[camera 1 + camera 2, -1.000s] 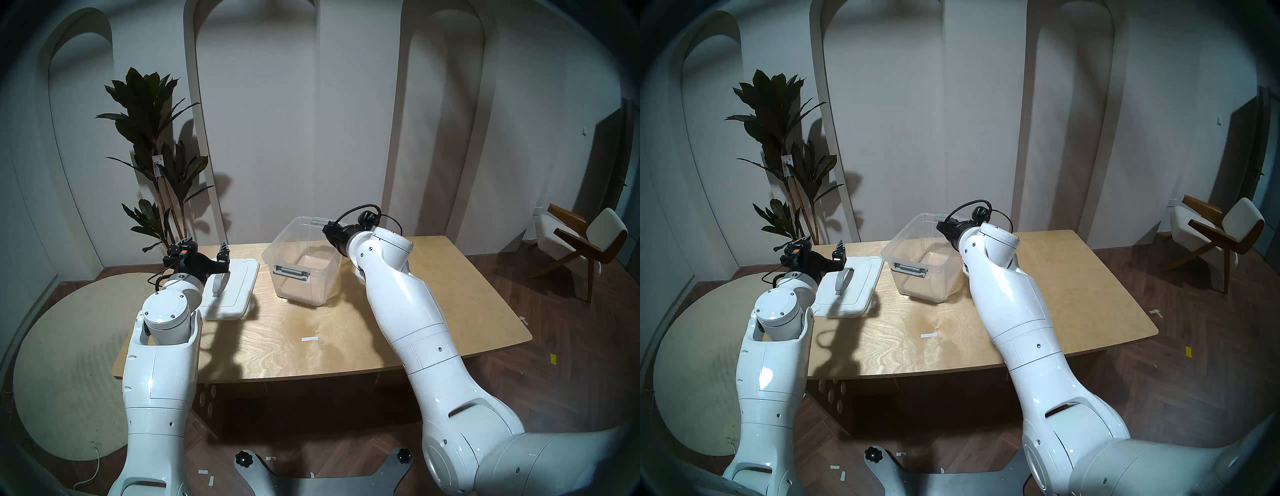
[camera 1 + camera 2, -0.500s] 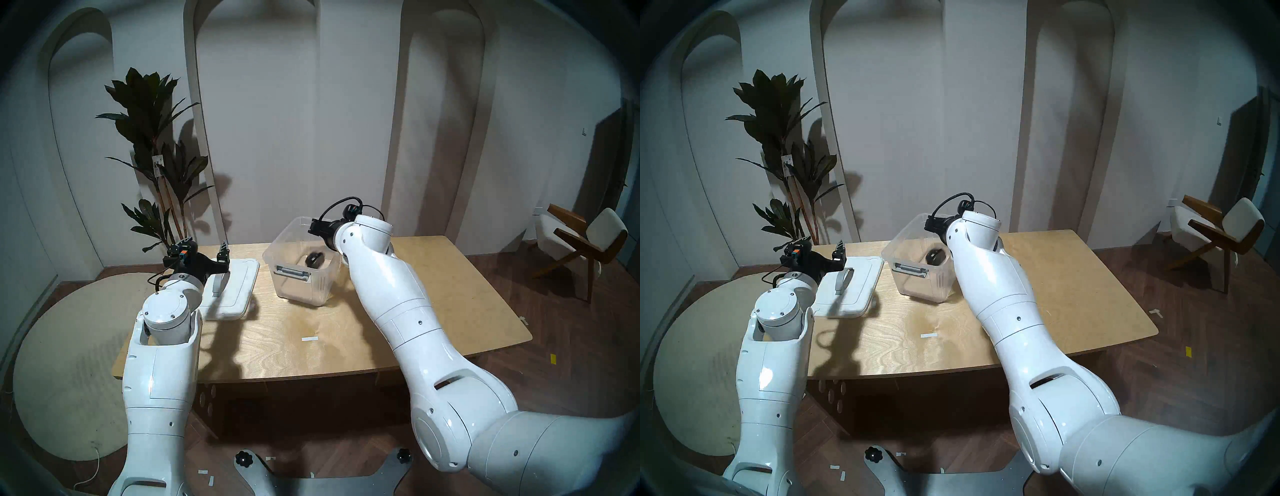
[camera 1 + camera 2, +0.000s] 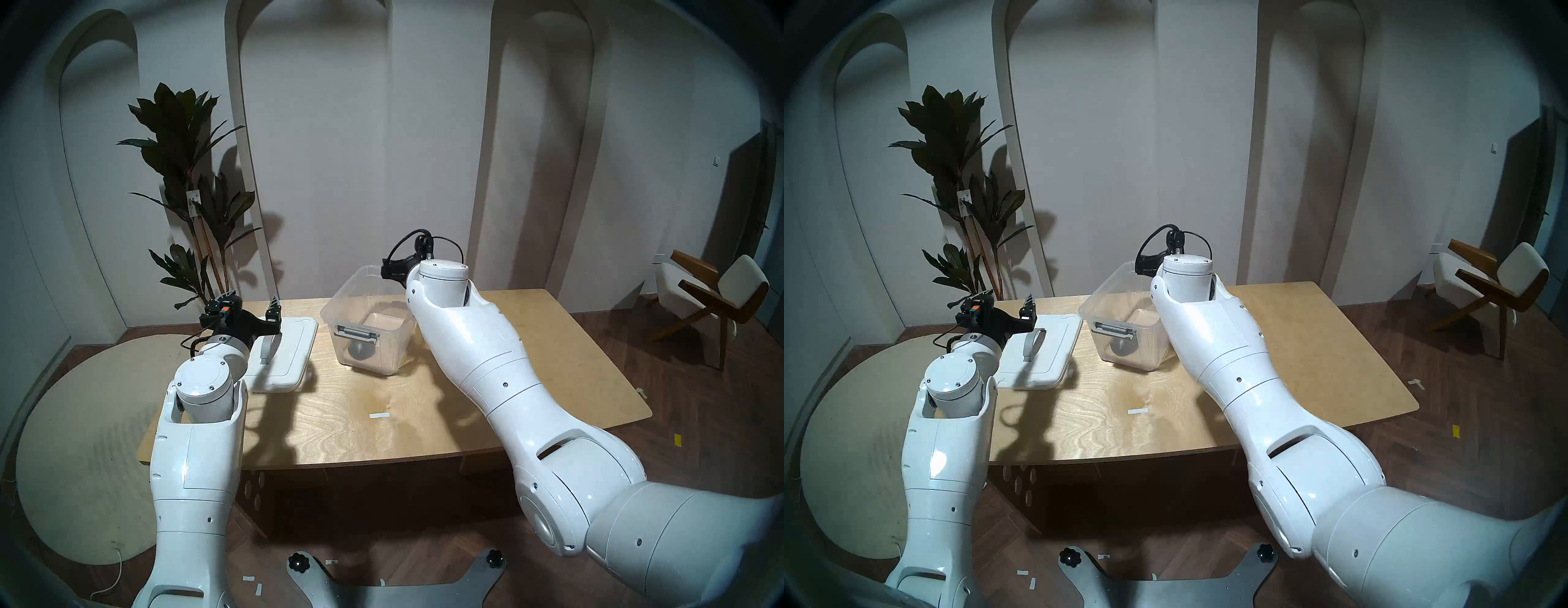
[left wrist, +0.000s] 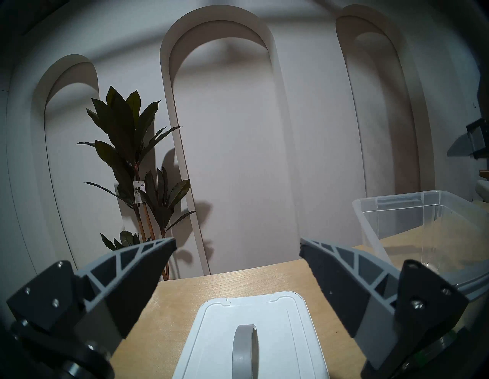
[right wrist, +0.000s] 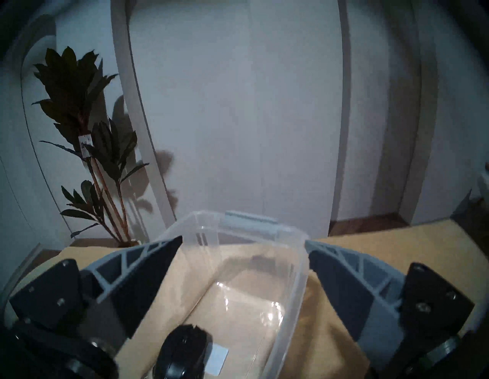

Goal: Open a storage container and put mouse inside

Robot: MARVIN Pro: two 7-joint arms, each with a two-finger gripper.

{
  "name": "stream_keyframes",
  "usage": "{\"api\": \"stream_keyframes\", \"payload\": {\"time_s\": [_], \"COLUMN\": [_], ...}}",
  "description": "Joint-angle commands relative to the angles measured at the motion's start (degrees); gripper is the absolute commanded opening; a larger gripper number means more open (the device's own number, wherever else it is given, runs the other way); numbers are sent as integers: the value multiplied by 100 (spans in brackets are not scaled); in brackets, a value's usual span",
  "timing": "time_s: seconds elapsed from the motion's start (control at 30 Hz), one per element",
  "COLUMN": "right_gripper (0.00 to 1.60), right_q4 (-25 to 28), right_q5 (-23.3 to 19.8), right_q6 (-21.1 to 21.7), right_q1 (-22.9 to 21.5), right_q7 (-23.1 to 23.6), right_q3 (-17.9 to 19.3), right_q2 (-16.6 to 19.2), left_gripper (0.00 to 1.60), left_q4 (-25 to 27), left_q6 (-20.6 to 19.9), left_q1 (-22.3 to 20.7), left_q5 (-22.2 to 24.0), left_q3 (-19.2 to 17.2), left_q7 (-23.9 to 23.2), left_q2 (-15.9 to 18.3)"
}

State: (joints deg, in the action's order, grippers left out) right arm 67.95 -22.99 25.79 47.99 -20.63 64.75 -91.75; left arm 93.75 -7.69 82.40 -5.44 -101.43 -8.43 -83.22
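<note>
Mouse (image 5: pixel 182 353) black, oval, in clear bin (image 3: pixel 399 361), both end effectors spread wide, empty

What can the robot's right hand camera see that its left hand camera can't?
Only the right wrist view shows the mouse, lying inside the storage container below the open right gripper. Only the left wrist view shows the white lid with its grey handle, flat on the table under the open left gripper. Both show the container and the plant.

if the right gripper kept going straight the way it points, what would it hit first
Probably the far end wall of the bin. The open right gripper points along it above the mouse; depth is unclear.
</note>
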Motion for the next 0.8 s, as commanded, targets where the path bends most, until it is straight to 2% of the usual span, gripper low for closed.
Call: {"api": "stream_keyframes", "payload": {"time_s": [0.0, 0.13, 0.17, 0.2, 0.43, 0.77], "right_gripper": [160, 160, 160, 160, 160, 160], "right_q4": [692, 977, 1163, 1102, 1634, 2314], "right_q5": [569, 905, 982, 1008, 1452, 1585], "right_q6": [-698, -1028, -1200, -1179, -1806, -2626], "right_q1": [287, 523, 640, 636, 1157, 1924], "right_q7": [40, 32, -18, -13, -255, -551], "right_q3": [-321, -493, -506, -491, -569, -343], "right_q2": [530, 811, 897, 896, 1327, 1826], "left_gripper": [160, 160, 160, 160, 160, 160], "left_q4": [118, 112, 109, 109, 107, 109], "left_q6": [41, 39, 38, 38, 37, 38], "left_q1": [-77, -78, -79, -79, -79, -79], "left_q5": [8, 8, 7, 7, 7, 8], "left_q3": [9, 9, 10, 10, 10, 9], "left_q7": [5, 4, 4, 4, 4, 4], "left_q2": [-3, -1, -1, 0, 0, -1]}}
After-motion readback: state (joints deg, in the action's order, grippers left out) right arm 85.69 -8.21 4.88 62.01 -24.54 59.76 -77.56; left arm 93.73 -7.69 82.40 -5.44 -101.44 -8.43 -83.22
